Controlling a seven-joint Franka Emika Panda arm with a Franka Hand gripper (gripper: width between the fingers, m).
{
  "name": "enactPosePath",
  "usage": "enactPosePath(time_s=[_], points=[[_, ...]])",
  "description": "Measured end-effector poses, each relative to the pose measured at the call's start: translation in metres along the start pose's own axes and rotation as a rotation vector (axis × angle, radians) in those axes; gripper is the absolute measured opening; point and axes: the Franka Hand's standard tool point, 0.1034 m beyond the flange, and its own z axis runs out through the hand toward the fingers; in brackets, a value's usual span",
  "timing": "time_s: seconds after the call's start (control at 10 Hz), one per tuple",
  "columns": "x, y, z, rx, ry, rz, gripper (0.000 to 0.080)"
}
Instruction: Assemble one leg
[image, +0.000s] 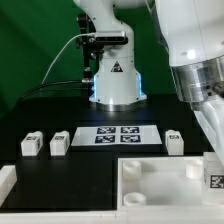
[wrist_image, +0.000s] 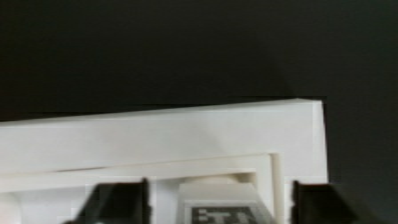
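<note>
A leg (wrist_image: 222, 203), a small white post with a black-and-white tag, stands between my fingers in the wrist view, by a corner of the large white recessed panel (wrist_image: 160, 140). My gripper (wrist_image: 217, 205) is open. The dark fingertips (wrist_image: 118, 203) stand on either side of the leg with a small gap on each side. In the exterior view the arm comes down at the right edge over the panel (image: 160, 185), and the leg's tag (image: 215, 180) shows there. Three more legs lie on the black table: two on the exterior view's left (image: 33, 144) (image: 58, 142) and one on its right (image: 175, 141).
The marker board (image: 115, 136) lies flat in the middle of the table, in front of the robot base (image: 113, 85). A white part's corner (image: 5, 180) shows at the exterior view's lower left edge.
</note>
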Motion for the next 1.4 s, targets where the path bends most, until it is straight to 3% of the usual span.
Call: enactPosePath(time_s=[0.1, 0.2, 0.3, 0.5, 0.6, 0.8, 1.0, 1.1, 1.2, 1.4], points=[[-0.001, 0.0, 0.0, 0.0, 0.0, -0.001, 0.0513], [0.002, 0.002, 0.001, -0.009, 0.003, -0.119, 0.0513], [0.011, 0.005, 0.001, -0.031, 0.001, -0.308, 0.0618], [0.022, 0.01, -0.001, -0.098, 0.017, -0.668, 0.0644], [0.022, 0.008, -0.001, -0.088, 0.019, -0.74, 0.0644], [0.023, 0.008, -0.002, -0.092, 0.012, -0.959, 0.0649], [0.015, 0.001, -0.006, -0.12, 0.077, -1.271, 0.0649], [0.015, -0.004, -0.006, -0.099, 0.101, -1.383, 0.0649], [0.019, -0.005, -0.006, -0.098, 0.106, -1.485, 0.0649], [0.019, -0.005, -0.006, -0.098, 0.103, -1.489, 0.0398]])
